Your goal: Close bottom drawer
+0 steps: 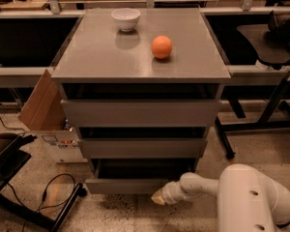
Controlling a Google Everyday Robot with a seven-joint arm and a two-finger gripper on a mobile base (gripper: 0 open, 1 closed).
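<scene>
The bottom drawer (128,185) is the lowest and narrowest grey front of the grey cabinet (140,57). It still stands partly open, with a wide dark gap above its front panel. My gripper (159,197) is at the end of the white arm (203,185) and rests against the right part of the drawer's front panel, low near the floor.
A white bowl (125,19) and an orange (162,47) sit on the cabinet top. A cardboard box (50,124) stands at the left. A black stand and cables (38,202) lie on the floor at the left. A table leg (275,105) is at the right.
</scene>
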